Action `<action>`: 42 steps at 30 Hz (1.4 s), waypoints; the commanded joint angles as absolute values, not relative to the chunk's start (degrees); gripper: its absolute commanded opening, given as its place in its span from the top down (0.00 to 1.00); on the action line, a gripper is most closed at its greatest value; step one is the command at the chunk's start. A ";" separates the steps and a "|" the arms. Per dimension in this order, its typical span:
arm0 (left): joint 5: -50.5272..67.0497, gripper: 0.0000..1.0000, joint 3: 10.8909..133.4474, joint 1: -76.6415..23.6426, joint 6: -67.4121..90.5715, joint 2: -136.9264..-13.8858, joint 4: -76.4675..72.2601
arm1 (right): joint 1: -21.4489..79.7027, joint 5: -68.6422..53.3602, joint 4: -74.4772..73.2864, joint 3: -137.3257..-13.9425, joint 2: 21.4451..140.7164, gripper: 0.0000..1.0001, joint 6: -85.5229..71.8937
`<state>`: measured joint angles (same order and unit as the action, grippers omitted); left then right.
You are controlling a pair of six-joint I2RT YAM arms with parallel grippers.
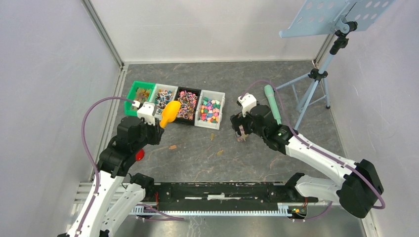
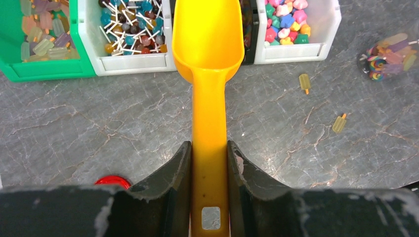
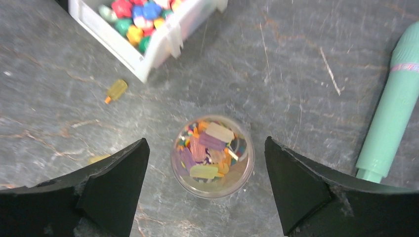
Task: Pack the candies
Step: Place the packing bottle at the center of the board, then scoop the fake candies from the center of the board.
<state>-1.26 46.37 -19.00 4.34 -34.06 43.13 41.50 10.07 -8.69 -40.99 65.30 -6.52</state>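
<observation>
Grey, marbled table (image 1: 247, 163) closed in by plain white walls, seen from above, with two robot arms mounted at its near edge. At the far left stand four small bins in a row: a green bin (image 2: 49, 69), a white bin (image 2: 133, 61), a black bin (image 1: 188, 90) and a second white bin (image 2: 291, 53). Each holds candies (image 2: 286, 19), many of them tiny and brightly coloured.

The left gripper (image 2: 209, 148) is clamped on the handle of a yellow-orange scoop (image 2: 210, 49), whose bowl is held over the front edge of the bins, between the first white bin and the black one. A red round lid (image 1: 140, 154) lies on the table beside the left arm.

The right gripper (image 3: 206, 143) has its jaws spread wide, one on each side of a clear round jar (image 3: 232, 182), with a gap on both sides. The jar stands upright on the table and holds a mix of candies. A few loose candies (image 2: 305, 82) lie on the table between the bins and the jar.

A mint-green cylindrical tool (image 3: 395, 113) lies just to the right of the jar. A pale blue music stand (image 1: 336, 19) rises at the far right corner.
</observation>
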 commanded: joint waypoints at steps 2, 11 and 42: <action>-3.27 0.98 51.15 -19.07 7.81 -32.79 41.13 | 41.46 5.11 -6.25 -46.43 63.85 0.17 -11.45; -3.57 0.98 62.02 -19.03 13.41 -31.71 37.85 | 49.48 0.65 3.65 -55.43 79.18 0.66 -20.10; -8.55 0.98 67.66 -20.21 14.07 -21.88 39.89 | 63.02 -12.83 19.27 -85.01 127.89 0.76 -28.38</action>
